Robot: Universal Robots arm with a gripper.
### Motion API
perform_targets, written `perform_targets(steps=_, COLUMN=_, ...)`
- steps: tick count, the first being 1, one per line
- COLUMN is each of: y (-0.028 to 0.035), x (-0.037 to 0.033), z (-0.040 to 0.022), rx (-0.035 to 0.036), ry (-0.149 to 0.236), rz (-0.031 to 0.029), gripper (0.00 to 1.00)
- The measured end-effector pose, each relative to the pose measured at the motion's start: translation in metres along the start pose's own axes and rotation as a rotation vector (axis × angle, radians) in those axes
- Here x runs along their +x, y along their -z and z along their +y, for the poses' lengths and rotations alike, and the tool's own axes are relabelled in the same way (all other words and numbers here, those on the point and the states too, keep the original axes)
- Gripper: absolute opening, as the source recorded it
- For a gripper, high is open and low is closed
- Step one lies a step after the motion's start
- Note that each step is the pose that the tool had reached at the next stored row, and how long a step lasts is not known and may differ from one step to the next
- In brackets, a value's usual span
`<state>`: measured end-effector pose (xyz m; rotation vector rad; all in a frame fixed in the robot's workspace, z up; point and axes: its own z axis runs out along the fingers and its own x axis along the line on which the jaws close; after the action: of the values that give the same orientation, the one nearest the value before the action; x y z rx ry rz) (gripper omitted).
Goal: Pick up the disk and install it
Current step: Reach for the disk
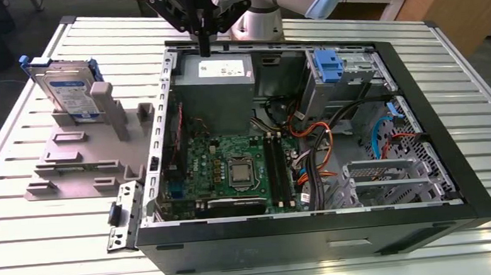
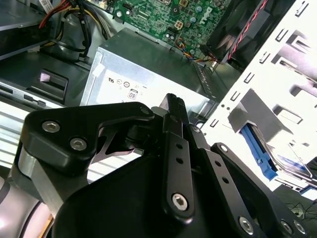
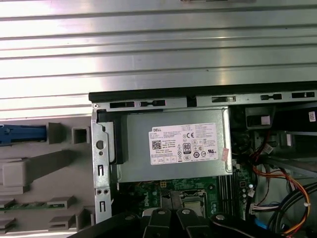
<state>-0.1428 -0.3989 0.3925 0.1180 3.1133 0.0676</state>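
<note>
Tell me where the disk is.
The disk stands upright in the grey slotted stand at the exterior view's left, beside the open computer case.

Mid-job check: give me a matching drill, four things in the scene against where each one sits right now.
Things:
1. disk
2. end effector
3. power supply box
4. motherboard

Places:
a. flat on the floor of the open case
b. upright in the grey stand, outside the case
c. hanging above the case's rim
d. inside the case, in the corner just below the end effector

Pairs: 1-b, 2-c, 3-d, 4-a
</note>
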Motion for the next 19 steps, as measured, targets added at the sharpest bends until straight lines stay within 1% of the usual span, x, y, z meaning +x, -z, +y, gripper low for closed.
perform_targets(steps=8, y=0.0000, x=0.0019, z=-0.0002, rx=0.0000, ry=0.000, rz=0.0000, gripper=0.11)
perform_targets(steps=19, y=0.0000, x=0.0068, z=-0.0005, rx=0.0000, ry=0.000, rz=0.0000, gripper=0.11)
